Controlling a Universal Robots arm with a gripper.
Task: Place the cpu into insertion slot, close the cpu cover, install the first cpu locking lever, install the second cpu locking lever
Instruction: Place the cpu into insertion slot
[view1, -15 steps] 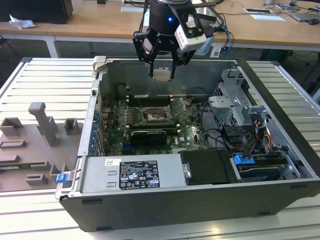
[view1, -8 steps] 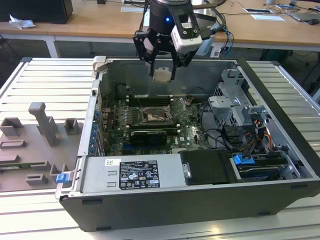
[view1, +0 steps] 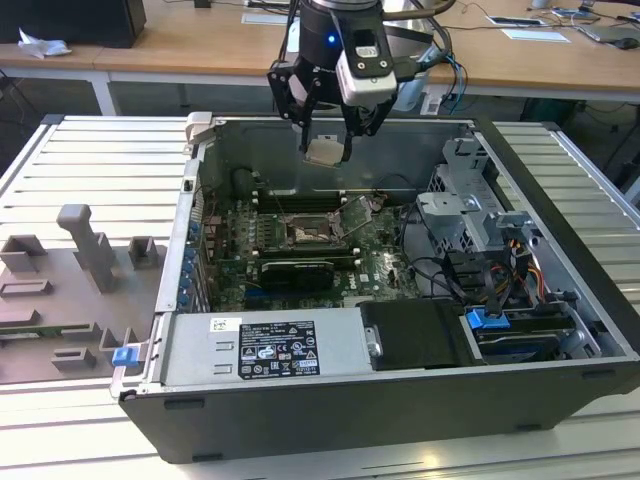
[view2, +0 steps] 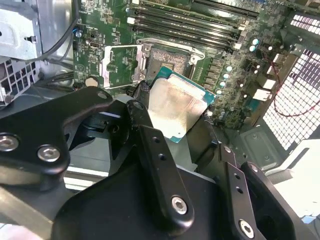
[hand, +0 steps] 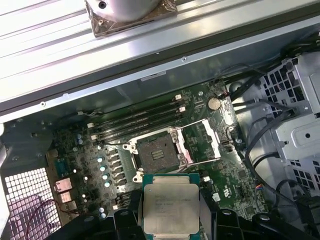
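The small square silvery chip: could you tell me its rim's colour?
Teal-green on the cpu, clearest in the second wrist view.

No print can be read, even on the white label (view1: 276, 349).

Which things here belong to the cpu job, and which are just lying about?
Job:
the cpu, held by the gripper
the insertion slot
the cpu cover, swung open

Lying about:
memory slots
coin battery
grey blocks
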